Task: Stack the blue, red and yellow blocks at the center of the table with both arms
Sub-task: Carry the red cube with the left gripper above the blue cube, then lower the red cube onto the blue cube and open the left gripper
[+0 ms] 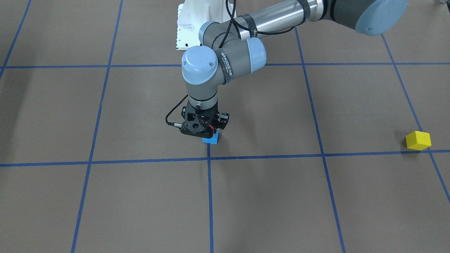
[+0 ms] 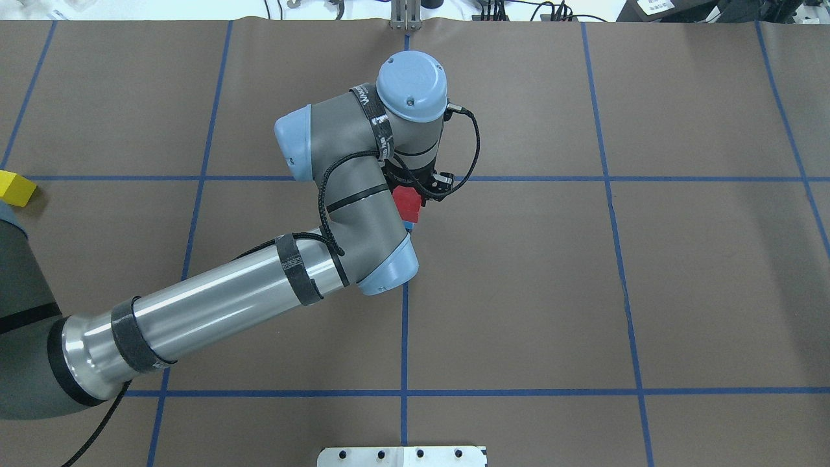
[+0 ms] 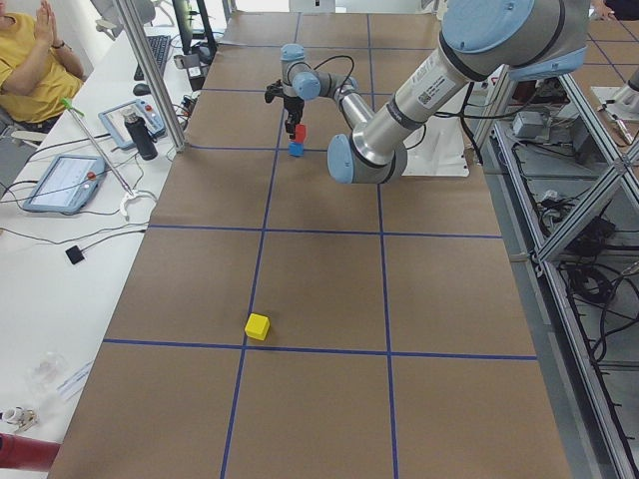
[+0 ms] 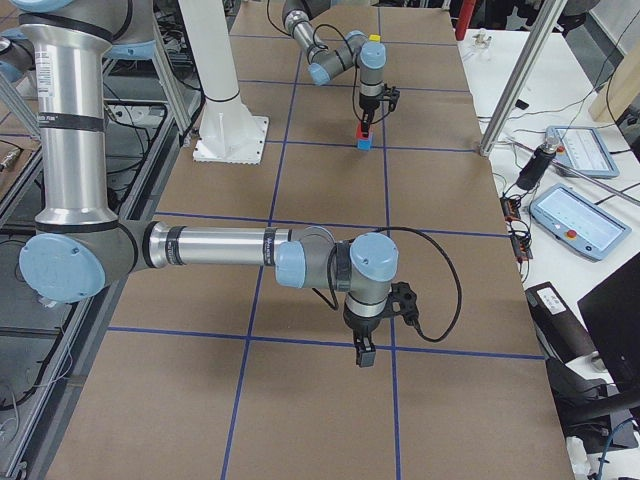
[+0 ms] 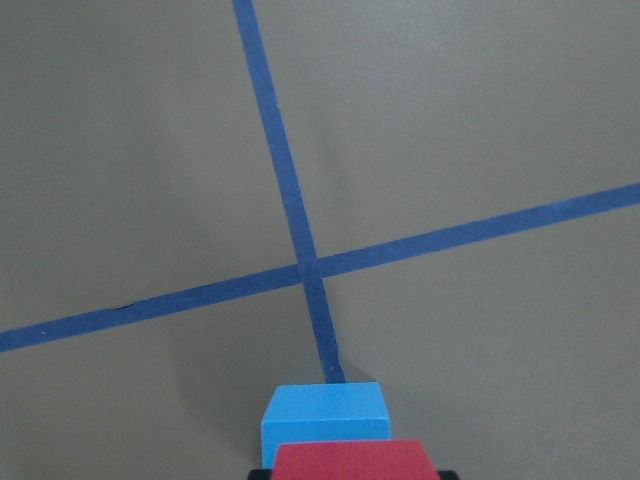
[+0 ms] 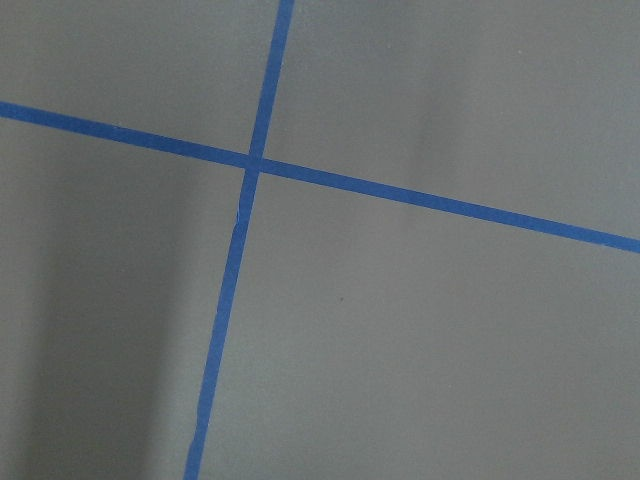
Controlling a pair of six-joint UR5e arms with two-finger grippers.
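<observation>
My left gripper is shut on a red block and holds it just above a blue block that sits on the brown table at the centre tape crossing. The left wrist view shows the red block right over the blue block. I cannot tell whether the two touch. A yellow block lies alone far out on my left side; it also shows in the overhead view. My right gripper shows only in the exterior right view, well above bare table, and I cannot tell whether it is open.
Blue tape lines divide the brown table into squares. The white robot base plate stands at the robot's edge. Tablets, cables and a seated person are on the white bench beyond the far edge.
</observation>
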